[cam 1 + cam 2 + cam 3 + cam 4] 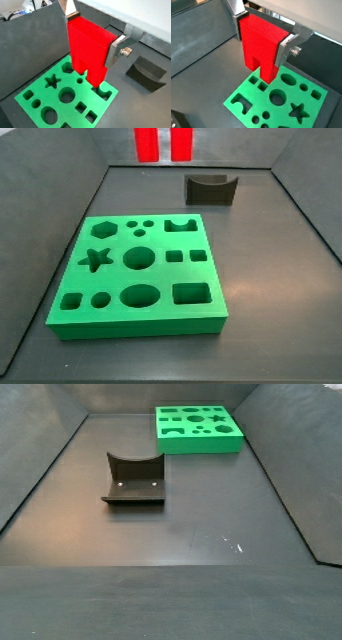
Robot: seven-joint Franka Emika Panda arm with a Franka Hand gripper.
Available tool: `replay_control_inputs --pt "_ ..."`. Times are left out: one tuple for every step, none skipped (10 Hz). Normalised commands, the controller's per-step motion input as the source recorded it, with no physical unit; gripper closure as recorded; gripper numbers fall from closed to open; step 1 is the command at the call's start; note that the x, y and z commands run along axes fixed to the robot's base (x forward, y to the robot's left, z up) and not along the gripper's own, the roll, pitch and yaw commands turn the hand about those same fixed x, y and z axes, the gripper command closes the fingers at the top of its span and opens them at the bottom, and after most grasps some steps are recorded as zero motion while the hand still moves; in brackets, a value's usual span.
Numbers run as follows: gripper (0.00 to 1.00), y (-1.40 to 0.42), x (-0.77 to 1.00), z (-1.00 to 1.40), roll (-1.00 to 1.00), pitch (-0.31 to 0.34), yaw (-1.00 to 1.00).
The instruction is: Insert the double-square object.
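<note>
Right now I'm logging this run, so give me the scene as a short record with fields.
gripper: shut on the double-square object, raised above the green board
held piece: double-square object, red, upright, legs pointing down, not yet inserted
green board: on the floor, many shaped holes, all of them empty
dark grey curved block: on the floor, apart from the board
</note>
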Motion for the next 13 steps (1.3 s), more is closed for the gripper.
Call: replay_control_inputs --pt "1.0 0.11 1.0 -0.99 -0.19 -0.021 0.02" --pt "1.0 0.1 1.0 -0.99 -0.19 -0.02 0.02" --pt "1.0 0.1 1.0 -1.0 -0.2 -0.019 0.02" --pt "1.0 0.0 0.88 -1.0 -0.19 -0.013 0.13" --pt "1.0 -0.18 0.59 -1.0 -0.05 0.0 0.33" --pt "1.0 -0.31 0.43 -0.86 0.15 0.0 0.39" --pt "1.0 -0.33 0.37 -0.75 0.26 0.003 0.39" --pt "1.0 -0.31 0.05 -0.62 0.32 0.004 0.34" --pt "1.0 0.0 -0.05 -0.33 0.05 0.0 0.11" --pt "1.0 0.0 -0.14 -0.19 0.02 0.0 0.07" --pt "1.0 0.0 -0.21 -0.14 0.06 0.004 0.05" --pt "1.0 -0.06 -0.26 -0.1 0.08 0.0 0.07" --pt "1.0 -0.11 -0.32 -0.11 0.1 0.0 0.12"
